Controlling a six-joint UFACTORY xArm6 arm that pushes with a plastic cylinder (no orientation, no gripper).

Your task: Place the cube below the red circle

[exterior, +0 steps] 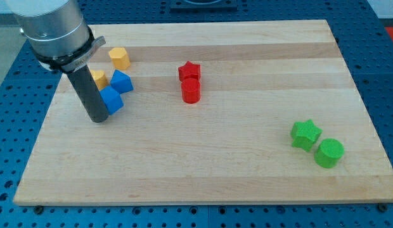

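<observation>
A blue cube (112, 99) lies at the view's left, touching my tip (98, 118), which stands just to its left and slightly below. A second blue block (122, 82), of unclear shape, sits just above the cube. The red circle, a short cylinder (191, 91), lies near the board's middle top, with a red star (189, 71) touching it from above. The cube is well to the left of the red circle.
A yellow hexagon-like block (120, 58) sits at the upper left. A smaller yellow block (99, 79) is partly hidden behind the rod. A green star (305, 134) and a green cylinder (329, 153) lie at the lower right. The wooden board (215, 171) ends at blue pegboard.
</observation>
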